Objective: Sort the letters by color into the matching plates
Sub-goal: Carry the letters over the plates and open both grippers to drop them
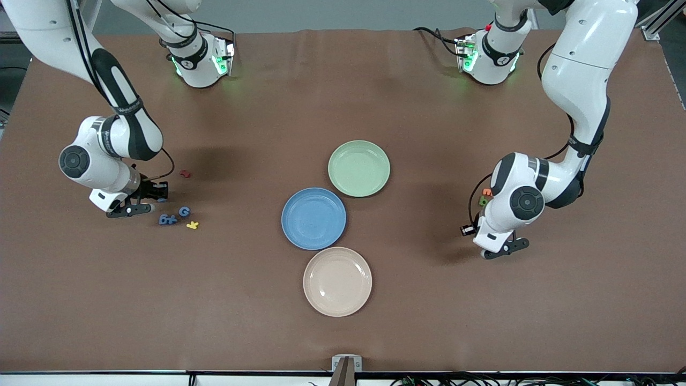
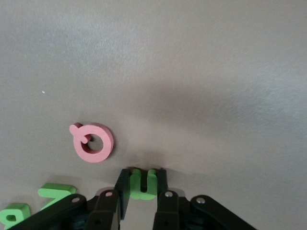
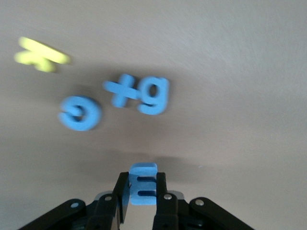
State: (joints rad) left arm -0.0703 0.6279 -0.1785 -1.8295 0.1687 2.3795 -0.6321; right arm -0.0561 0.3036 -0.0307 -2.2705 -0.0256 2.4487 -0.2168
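You're pinching light, squashy foam: right gripper (image 3: 142, 191) clamping the blue E (image 3: 143, 185), left gripper (image 2: 142, 189) clamping a green letter (image 2: 143, 183) edgewise.

Arms (image 1: 581, 59): white shells, black joint bands, black cables.
Bases (image 1: 201, 61): green lights.
Fingers (image 2: 165, 211): black, silver screws.
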